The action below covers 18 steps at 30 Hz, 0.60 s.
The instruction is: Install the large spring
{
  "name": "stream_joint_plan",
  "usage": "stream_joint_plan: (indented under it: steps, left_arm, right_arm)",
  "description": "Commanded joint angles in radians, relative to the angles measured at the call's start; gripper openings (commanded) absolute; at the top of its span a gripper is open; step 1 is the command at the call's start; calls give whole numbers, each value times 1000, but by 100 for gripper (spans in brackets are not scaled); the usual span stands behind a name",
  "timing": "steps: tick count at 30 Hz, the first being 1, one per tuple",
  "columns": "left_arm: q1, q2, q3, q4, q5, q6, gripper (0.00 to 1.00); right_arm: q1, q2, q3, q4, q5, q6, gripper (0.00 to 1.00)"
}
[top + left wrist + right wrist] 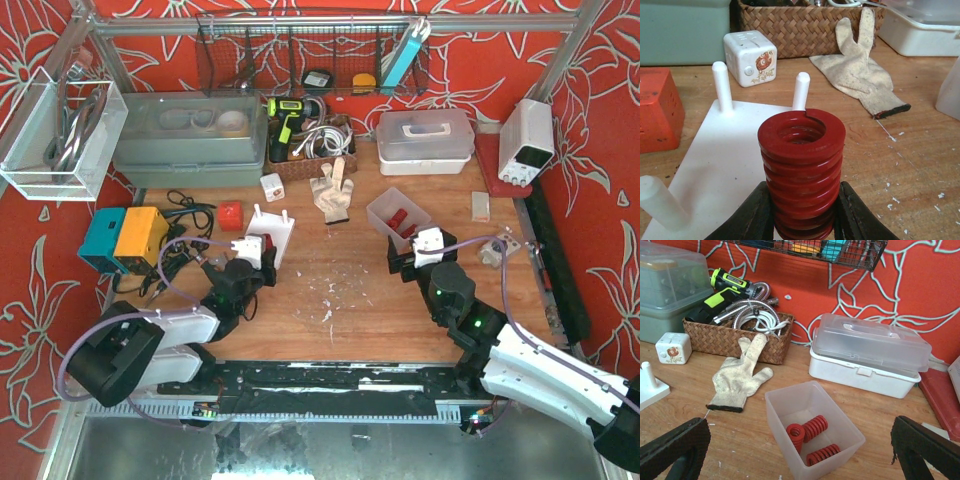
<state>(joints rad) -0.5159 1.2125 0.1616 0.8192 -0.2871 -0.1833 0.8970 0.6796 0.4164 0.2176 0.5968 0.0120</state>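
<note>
My left gripper [802, 212] is shut on a large red spring [801, 165], held upright over the right part of a white peg board [710, 165] with white pegs [801, 90]. In the top view the left gripper [262, 262] sits at the board [275, 232]. My right gripper [800, 460] is open and empty, just short of a clear plastic bin [812, 432] that holds three smaller red springs [814, 426]. In the top view the right gripper [405, 262] is beside that bin [395, 215].
A work glove [865, 65], a wicker basket [805, 27], a white cube [749, 57] and an orange block [657, 107] lie around the board. A lidded white box [867, 352] stands behind the bin. A teal and orange box [122, 238] is at left.
</note>
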Motion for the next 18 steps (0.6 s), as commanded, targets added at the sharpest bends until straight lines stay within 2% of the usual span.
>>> stream_joint_plan:
  steps: [1,8,18]
  left_arm:
    - [7,14,27,15,13,-3,0]
    - [7,13,54,-79,46,-46,1]
    - [7,-10,79,-242,-27,-146,4]
  right_arm:
    - [-7,-12,-18,20,18,-11,99]
    - [-12,-11,-27,34,20,-12,99]
    - [-19,-22,-31,33,20,-10,99]
